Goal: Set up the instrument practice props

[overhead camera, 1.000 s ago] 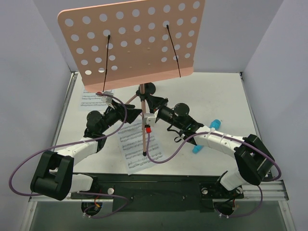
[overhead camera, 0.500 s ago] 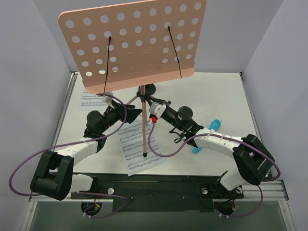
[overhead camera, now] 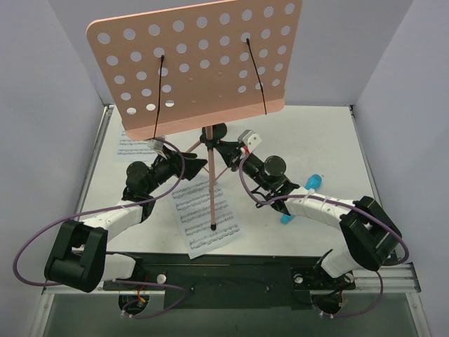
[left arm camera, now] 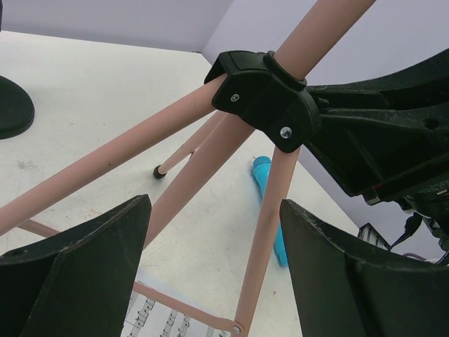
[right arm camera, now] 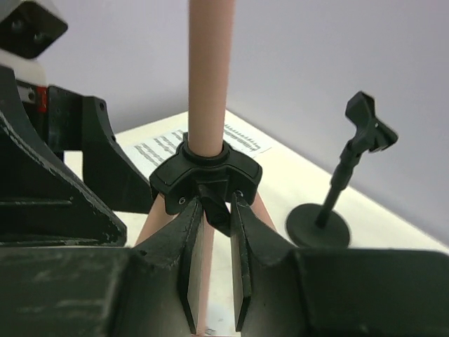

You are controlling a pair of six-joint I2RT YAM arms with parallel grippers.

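The pink perforated desk (overhead camera: 203, 63) stands tilted on its pink tripod (overhead camera: 210, 189), with two black wire page-holders (overhead camera: 159, 98) across it. One white music page (overhead camera: 203, 225) lies under the near leg. Another music page (overhead camera: 133, 145) lies at the back left. My left gripper (overhead camera: 193, 166) (left arm camera: 216, 205) is open wide just below the black leg joint (left arm camera: 266, 98), and one leg (left arm camera: 270, 239) passes between its fingers untouched. My right gripper (overhead camera: 223, 149) (right arm camera: 215, 200) is shut on the small black knob (right arm camera: 215, 213) under the tripod's hub (right arm camera: 207, 172).
A blue object (overhead camera: 298, 200) (left arm camera: 270, 203) lies on the table right of the tripod, beside my right arm. A small black stand with a round base (right arm camera: 319, 225) (overhead camera: 217, 131) sits behind the tripod. Grey walls close in the left, right and back.
My right wrist has rolled while on the knob, swinging its white camera housing from low left to upper right. The desk has shifted slightly. The left arm has not moved.
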